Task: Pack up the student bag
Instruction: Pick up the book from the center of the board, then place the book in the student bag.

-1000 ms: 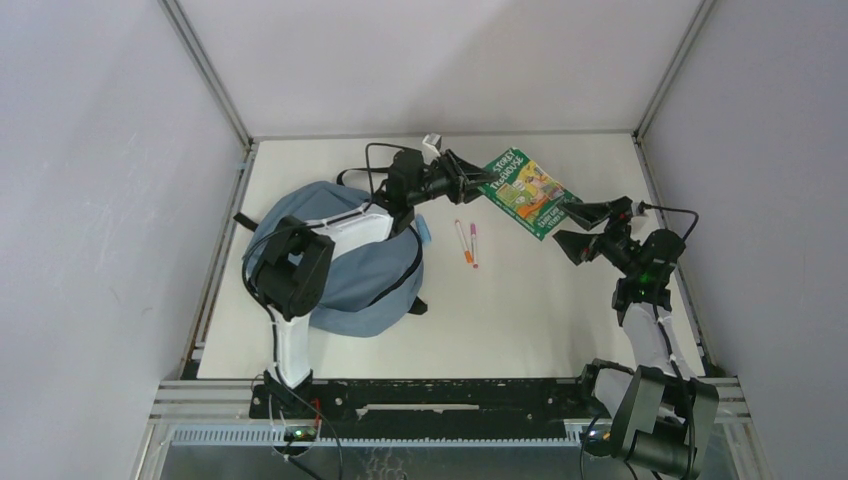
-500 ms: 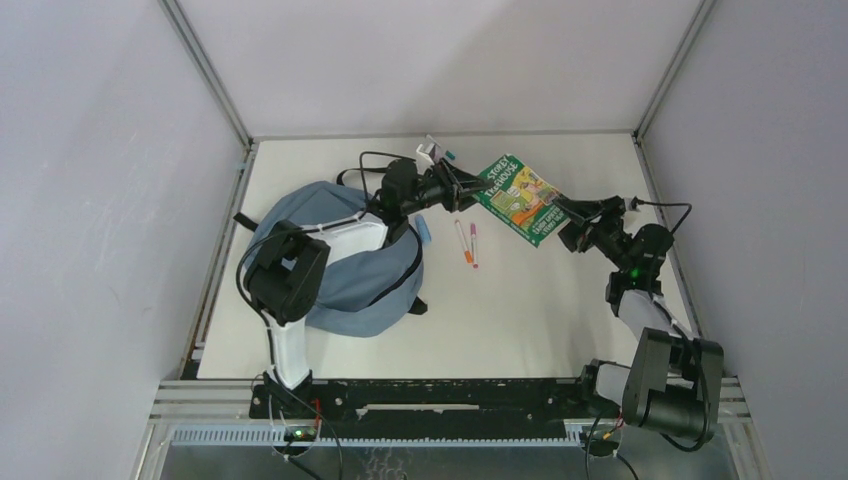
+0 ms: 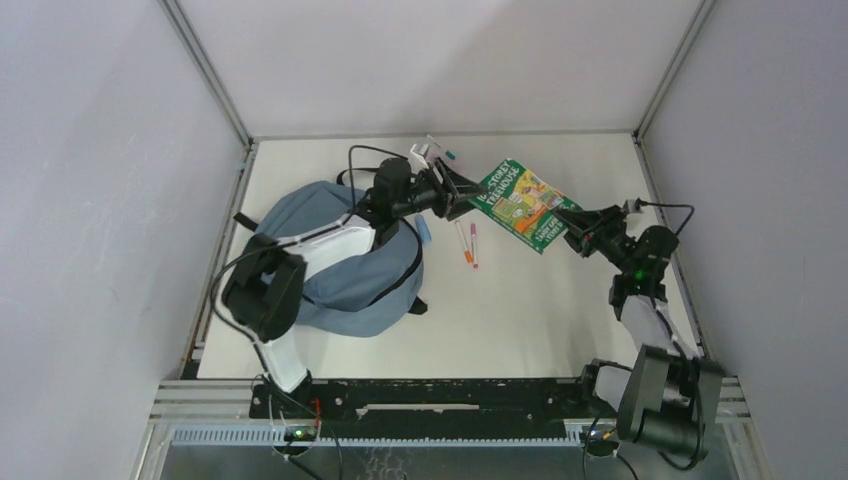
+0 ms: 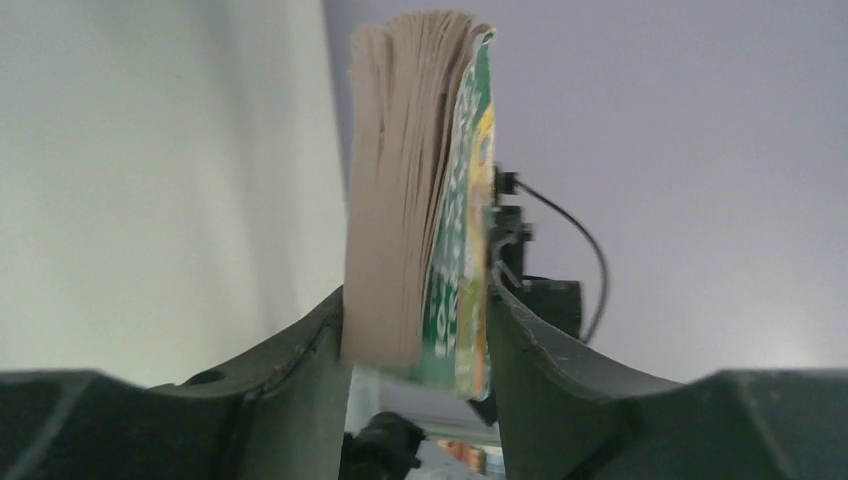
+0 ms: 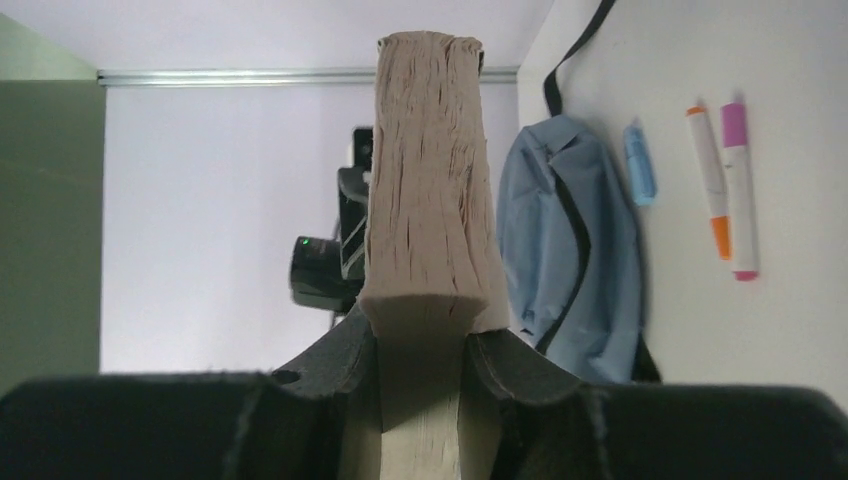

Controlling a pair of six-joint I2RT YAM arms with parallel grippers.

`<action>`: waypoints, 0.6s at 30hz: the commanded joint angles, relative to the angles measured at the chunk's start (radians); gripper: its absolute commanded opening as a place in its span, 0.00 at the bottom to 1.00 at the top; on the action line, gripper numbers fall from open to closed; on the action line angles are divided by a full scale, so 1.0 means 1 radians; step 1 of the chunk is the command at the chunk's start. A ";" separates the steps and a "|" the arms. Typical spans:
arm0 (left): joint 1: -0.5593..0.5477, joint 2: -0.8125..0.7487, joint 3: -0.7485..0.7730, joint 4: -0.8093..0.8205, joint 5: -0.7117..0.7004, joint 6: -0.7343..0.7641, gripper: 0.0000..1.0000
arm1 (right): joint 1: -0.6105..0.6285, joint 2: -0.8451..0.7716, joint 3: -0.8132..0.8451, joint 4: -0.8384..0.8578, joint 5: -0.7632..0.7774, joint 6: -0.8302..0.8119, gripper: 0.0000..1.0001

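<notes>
Slate-blue fabric marks the student bag (image 3: 345,285), a soft, rounded backpack with black straps and zipper trim. It is slumped on the left half of the table (image 3: 520,310), under my left arm, which reaches across it. I judge packing to be at an early stage, since nothing can be seen going into the bag and I cannot tell from above whether its mouth is open. The one item in hand is the book (image 3: 520,200), a thick paperback with a glossy green illustrated cover. It is held off the table right of the bag by my right arm. The left gripper (image 3: 462,195) is letting go of its near-left edge, and in the left wrist view the fingers stand open on either side of the fanned, matte tan page block. The right gripper (image 3: 572,222) is clamped on the opposite edge, and its own camera shows rough, slightly wavy page ends wedged tight between the dark fingers. I read this as a hand-over. Left to do: the book, then three slim cylinders lying loose on the tabletop between bag and book, namely an orange marker (image 3: 465,245), a pink marker (image 3: 473,243) and a stubby blue marker (image 3: 424,230) just beside the bag.
</notes>
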 commanded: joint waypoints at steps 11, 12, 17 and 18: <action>-0.020 -0.491 -0.084 -1.120 -0.521 1.013 0.82 | -0.163 -0.242 0.109 -0.693 -0.072 -0.576 0.00; -0.026 -0.495 -0.097 -1.146 -0.542 1.026 0.81 | -0.162 -0.234 0.109 -0.678 -0.072 -0.568 0.00; -0.069 -0.522 -0.129 -1.192 -0.537 1.050 0.78 | -0.144 -0.200 0.125 -0.650 -0.059 -0.552 0.00; -0.083 -0.524 -0.127 -1.203 -0.547 1.058 0.79 | -0.138 -0.198 0.128 -0.650 -0.054 -0.552 0.00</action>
